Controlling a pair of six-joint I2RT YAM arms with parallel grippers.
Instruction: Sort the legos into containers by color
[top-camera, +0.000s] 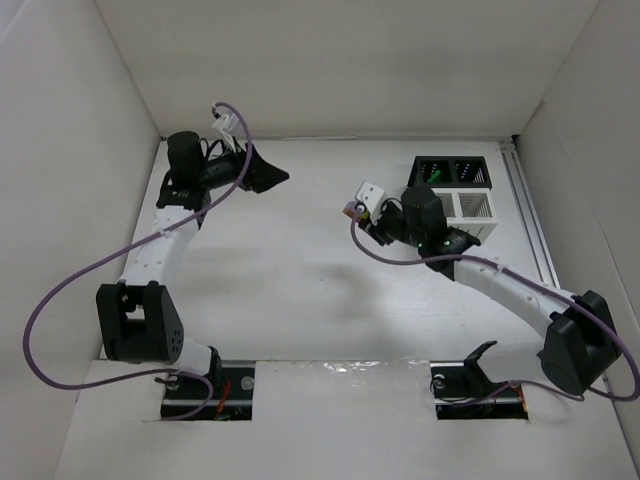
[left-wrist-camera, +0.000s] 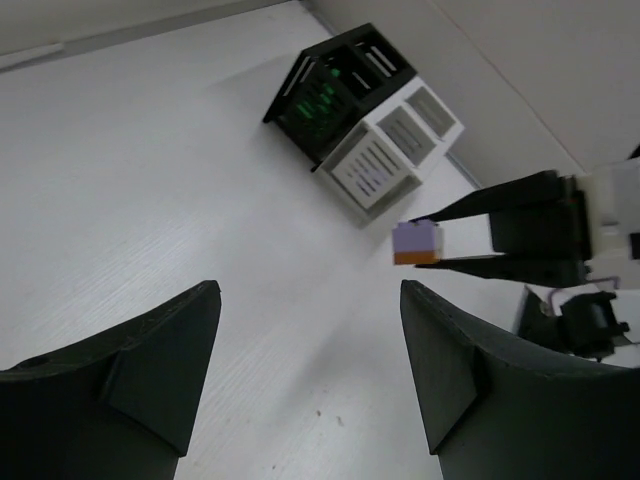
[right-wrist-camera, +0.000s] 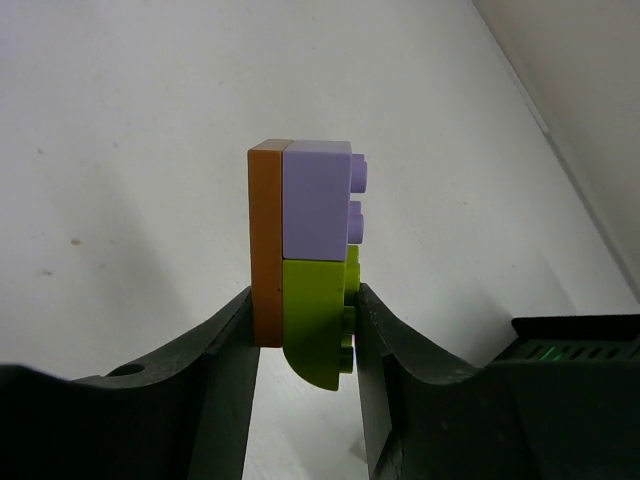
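My right gripper (right-wrist-camera: 305, 325) is shut on a short stack of legos (right-wrist-camera: 300, 250): an orange plate, a purple brick and a lime brick, its upper part sticking out past the fingertips. From above, that stack (top-camera: 351, 210) hangs over the table just left of the containers. The black pair (top-camera: 452, 172) holds green bricks; the white pair (top-camera: 470, 207) stands in front of it. My left gripper (top-camera: 268, 177) hovers at the far left, open, with nothing between its fingers (left-wrist-camera: 450, 370). The left wrist view shows the stack (left-wrist-camera: 418, 243) in the right gripper (left-wrist-camera: 440, 240).
White walls enclose the table on the left, back and right. A metal rail (top-camera: 530, 215) runs along the right edge beside the containers. A purple cable (top-camera: 70, 290) loops out from the left arm. The black container (right-wrist-camera: 575, 350) sits low right in the right wrist view.
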